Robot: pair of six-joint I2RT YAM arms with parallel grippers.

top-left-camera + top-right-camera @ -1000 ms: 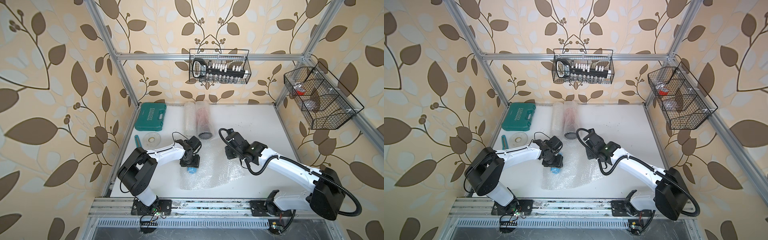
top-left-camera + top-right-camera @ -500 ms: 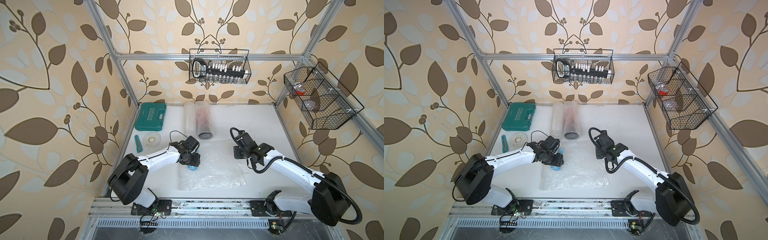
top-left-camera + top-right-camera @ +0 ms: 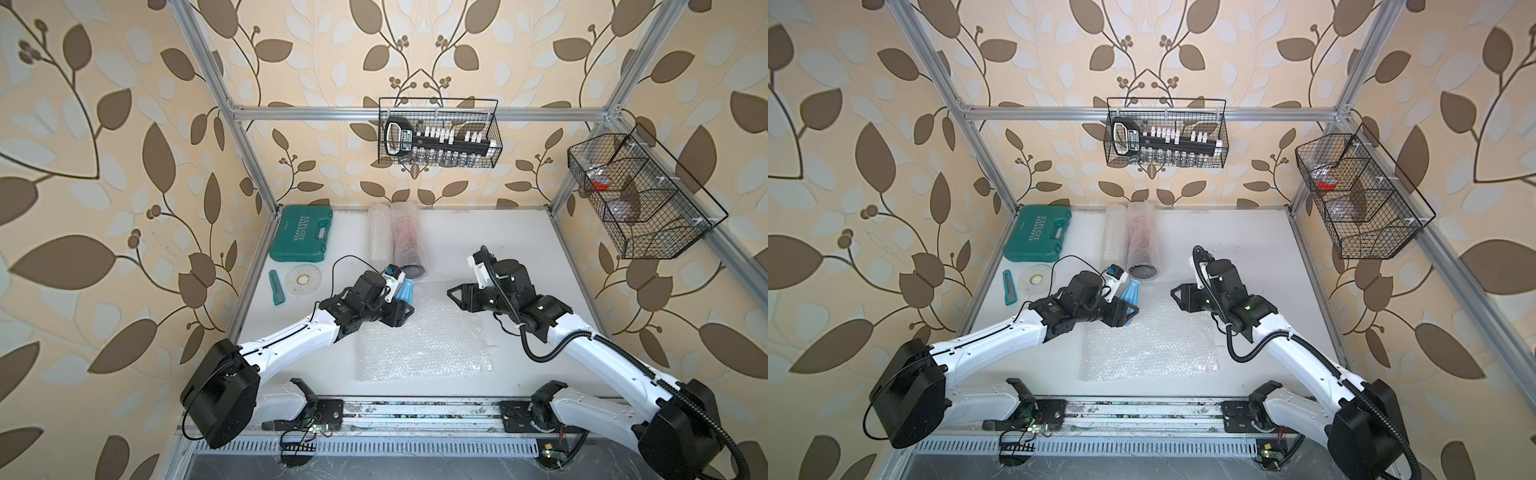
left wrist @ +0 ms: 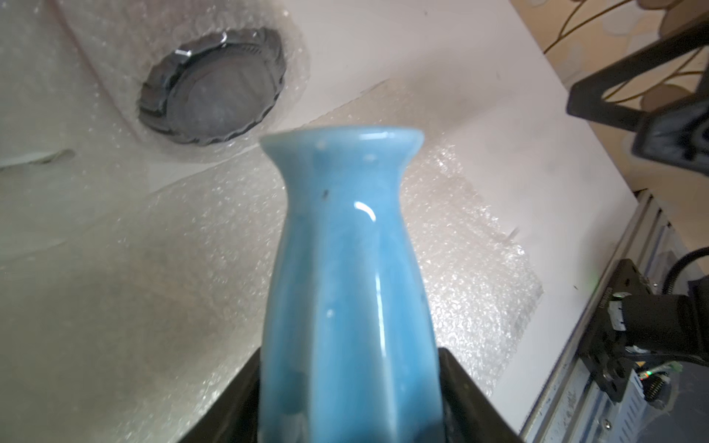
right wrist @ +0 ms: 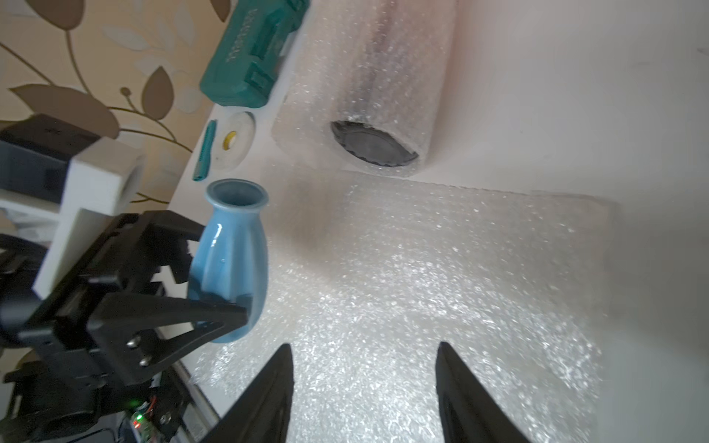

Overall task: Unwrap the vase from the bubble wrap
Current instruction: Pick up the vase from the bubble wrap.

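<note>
My left gripper (image 3: 401,311) is clamped on the lower body of the blue vase (image 3: 405,290), with a black finger (image 5: 192,307) on each side and the flared mouth pointing away from the wrist. The vase is bare. It is held at the far corner of the flat bubble wrap (image 3: 419,345) on the left arm's side, and I cannot tell whether its base touches the sheet.

My right gripper (image 5: 363,347) has its jaws well apart with nothing between them. It is above the bubble wrap's far edge on the opposite side, facing the vase.

The bubble wrap lies spread out on the white table (image 3: 519,249). Just beyond its far edge lie two wrapped rolls (image 3: 405,241), one with a dark ribbed end. Past the vase, away from the sheet, are a green case (image 3: 301,235), a tape roll (image 3: 303,281) and a cutter (image 3: 276,288).
</note>
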